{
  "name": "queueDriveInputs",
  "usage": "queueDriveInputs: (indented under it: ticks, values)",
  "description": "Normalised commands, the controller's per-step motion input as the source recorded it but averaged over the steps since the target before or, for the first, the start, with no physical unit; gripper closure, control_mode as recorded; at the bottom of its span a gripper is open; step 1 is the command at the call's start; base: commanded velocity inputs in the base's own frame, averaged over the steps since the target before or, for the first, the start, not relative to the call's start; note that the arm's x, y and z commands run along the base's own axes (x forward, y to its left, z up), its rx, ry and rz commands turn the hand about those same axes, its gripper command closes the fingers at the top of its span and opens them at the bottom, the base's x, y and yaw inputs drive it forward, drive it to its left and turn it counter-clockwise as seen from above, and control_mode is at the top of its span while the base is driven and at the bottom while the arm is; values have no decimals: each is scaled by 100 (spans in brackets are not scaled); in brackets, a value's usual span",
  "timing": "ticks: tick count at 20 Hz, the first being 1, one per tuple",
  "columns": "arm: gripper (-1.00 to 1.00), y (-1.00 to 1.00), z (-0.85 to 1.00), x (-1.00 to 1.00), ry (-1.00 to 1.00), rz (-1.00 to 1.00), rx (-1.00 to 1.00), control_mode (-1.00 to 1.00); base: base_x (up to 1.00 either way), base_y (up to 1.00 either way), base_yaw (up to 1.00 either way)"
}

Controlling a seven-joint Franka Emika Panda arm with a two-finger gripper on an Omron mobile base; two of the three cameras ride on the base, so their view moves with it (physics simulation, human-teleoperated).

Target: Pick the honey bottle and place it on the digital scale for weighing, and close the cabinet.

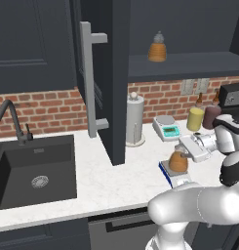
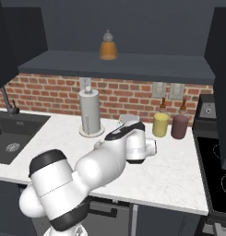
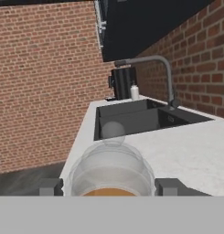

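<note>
The honey bottle (image 1: 178, 161), squat and amber-orange, stands on the grey platform of the small blue digital scale (image 1: 172, 178) near the counter's front edge. My gripper (image 1: 181, 155) reaches in from the right and is shut on the bottle's upper part. In the hand view the honey bottle (image 3: 111, 171) with its pale cap sits between the two fingertips (image 3: 51, 186), which touch its sides. The cabinet door (image 1: 113, 73) stands wide open, edge-on, with its long grey handle (image 1: 89, 78). In the right base view my own arm hides the bottle and the scale.
A ribbed beehive bottle (image 1: 157, 48) stands on the open cabinet shelf (image 1: 179, 66). A paper towel holder (image 1: 134, 119), a white scale with teal display (image 1: 166, 128), a yellow bottle (image 1: 195, 118) and a maroon bottle (image 2: 180, 125) line the brick wall. The sink (image 1: 35, 168) lies left, a stove (image 2: 216, 170) right.
</note>
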Motion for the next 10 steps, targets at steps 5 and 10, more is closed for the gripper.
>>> queueDriveInputs:
  ticks: [5, 10]
  values:
    - [100, 2, 0, 0, -4, 0, 0, -100, 0, 0, 0]
    - [-100, 3, -4, -2, -1, 0, 0, -100, 0, 0, 0]
